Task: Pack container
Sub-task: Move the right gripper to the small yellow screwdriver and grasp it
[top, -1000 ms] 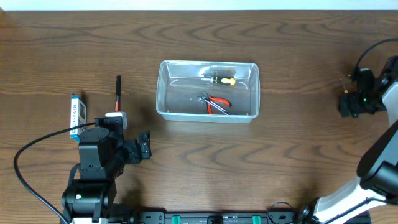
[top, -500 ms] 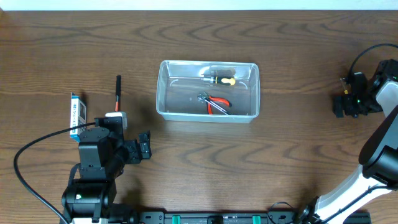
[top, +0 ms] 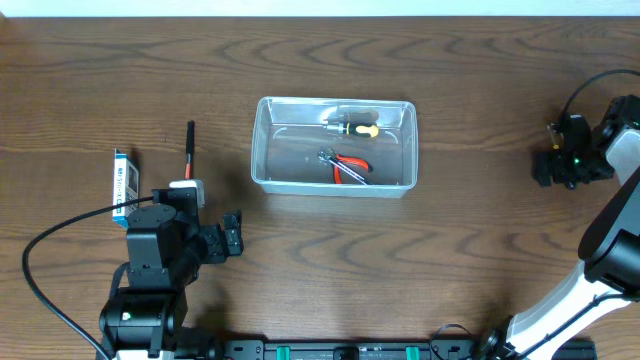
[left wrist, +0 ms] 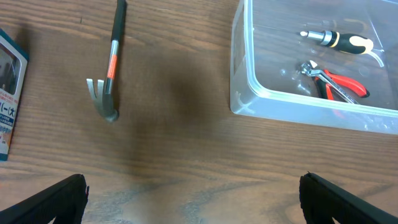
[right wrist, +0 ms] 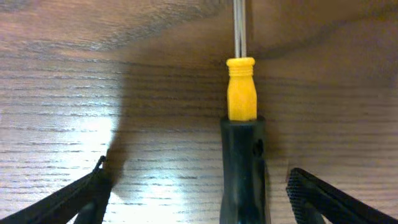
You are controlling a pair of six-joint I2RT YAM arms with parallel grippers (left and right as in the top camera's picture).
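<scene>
Jaws spread either side of the loose screwdriver [right wrist: 242, 149], right gripper [right wrist: 198, 174] poised to pinch it for the container [top: 262, 140]; left gripper [left wrist: 193, 179] gaped idle.

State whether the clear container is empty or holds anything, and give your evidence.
Not empty: the container holds red-handled pliers and a black-and-yellow screwdriver.

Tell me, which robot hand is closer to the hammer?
Left. The left gripper hovers just short of the hammer; the right gripper is far off, beyond the container.
</scene>
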